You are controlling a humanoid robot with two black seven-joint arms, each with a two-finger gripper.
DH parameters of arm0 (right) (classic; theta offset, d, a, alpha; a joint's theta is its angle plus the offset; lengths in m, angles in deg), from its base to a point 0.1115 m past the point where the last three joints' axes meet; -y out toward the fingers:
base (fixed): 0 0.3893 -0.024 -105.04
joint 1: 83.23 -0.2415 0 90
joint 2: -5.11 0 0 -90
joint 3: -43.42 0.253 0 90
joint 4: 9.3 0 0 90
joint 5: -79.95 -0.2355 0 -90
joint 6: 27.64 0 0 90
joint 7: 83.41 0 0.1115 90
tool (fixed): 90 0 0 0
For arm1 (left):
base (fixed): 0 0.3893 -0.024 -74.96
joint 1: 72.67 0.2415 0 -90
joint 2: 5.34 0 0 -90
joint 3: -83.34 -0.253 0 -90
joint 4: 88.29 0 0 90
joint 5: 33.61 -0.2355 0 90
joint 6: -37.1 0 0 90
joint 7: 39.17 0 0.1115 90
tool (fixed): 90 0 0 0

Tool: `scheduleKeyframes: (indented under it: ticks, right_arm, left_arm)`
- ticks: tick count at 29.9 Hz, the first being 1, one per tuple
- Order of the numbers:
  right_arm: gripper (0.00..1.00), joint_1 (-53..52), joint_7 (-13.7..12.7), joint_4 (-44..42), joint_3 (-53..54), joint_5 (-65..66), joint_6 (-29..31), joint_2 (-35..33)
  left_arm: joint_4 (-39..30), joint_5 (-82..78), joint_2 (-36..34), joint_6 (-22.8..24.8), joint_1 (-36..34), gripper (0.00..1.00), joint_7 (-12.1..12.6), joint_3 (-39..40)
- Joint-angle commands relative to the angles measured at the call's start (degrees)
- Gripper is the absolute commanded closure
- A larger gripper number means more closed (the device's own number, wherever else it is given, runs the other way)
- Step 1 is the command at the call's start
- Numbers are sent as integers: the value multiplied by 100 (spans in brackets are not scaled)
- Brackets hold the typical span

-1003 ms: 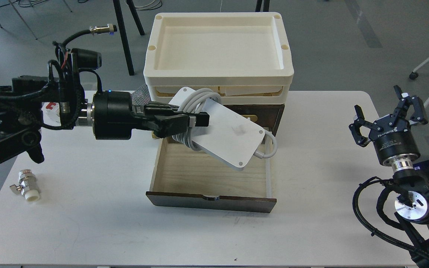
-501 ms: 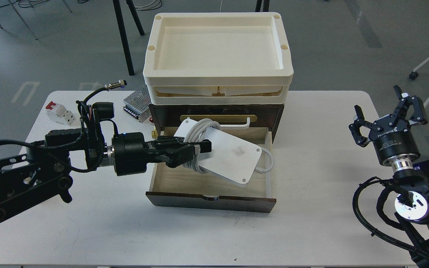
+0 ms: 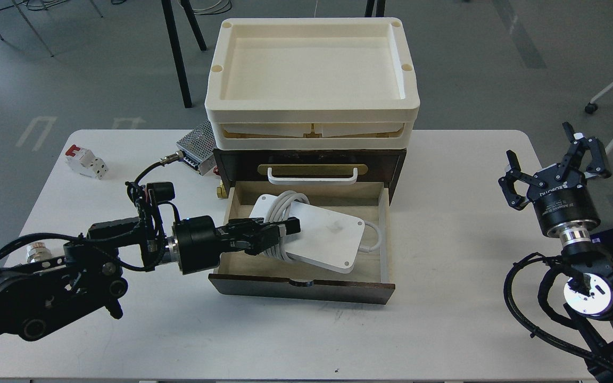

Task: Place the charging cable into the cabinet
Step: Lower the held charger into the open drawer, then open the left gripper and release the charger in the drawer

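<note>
The cable (image 3: 322, 238) is within the outline of the open drawer (image 3: 386, 250), the flat white brick lying slantwise with its cord wound round the middle and a loop of cord trailing toward the drawer's right wall. Whether it rests on the drawer floor or hangs above it, I cannot tell from this angle. The left gripper (image 3: 277, 234) reaches in over the drawer's left wall, jaws clamped on the wound cord at the brick's left end.

So this is the placing step, nearly done: the brick is within the drawer's outline and nothing hangs over the front. The next move calls for lowering the brick further if it is not yet on the drawer floor, then for the jaws to let go and the arm to draw back leftward and up, clear of the left wall, without snagging the cord. After that the drawer needs pushing into the cabinet (image 3: 309, 159); its dark front edge is nearest us and well out from the box.

Just beyond the drawer, the white handle (image 3: 312, 176) on its brass plate marks the closed part above, and the cream trays (image 3: 312, 114) are stacked on top. Left of the cabinet a perforated metal box (image 3: 196, 146) peeks out, and farther left lies a small white-and-red block (image 3: 86, 161). Over on the right, well apart from it all, the right gripper (image 3: 554, 159) hangs with jaws spread wide, holding nothing, above the table (image 3: 445, 319).
</note>
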Motion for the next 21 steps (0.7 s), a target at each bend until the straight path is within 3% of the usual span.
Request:
scheduleKeyframes:
  ticks: [1,5,12,21]
  right_arm:
    - [1,0,-7,0,0,0,0,0]
    - [0,0,-7,0,0,0,0,0]
    - [0,0,2,0,0,0,0,0]
    - [0,0,2,0,0,0,0,0]
  left_arm:
    - [323,8,239,-83,11,96,0,0]
    - [464,8,407,-189,19,96,0,-9]
    - [1333,-10,819,-294,37,95,0,-149]
    - [1782,-19,960,-374,-16,94,0,-395]
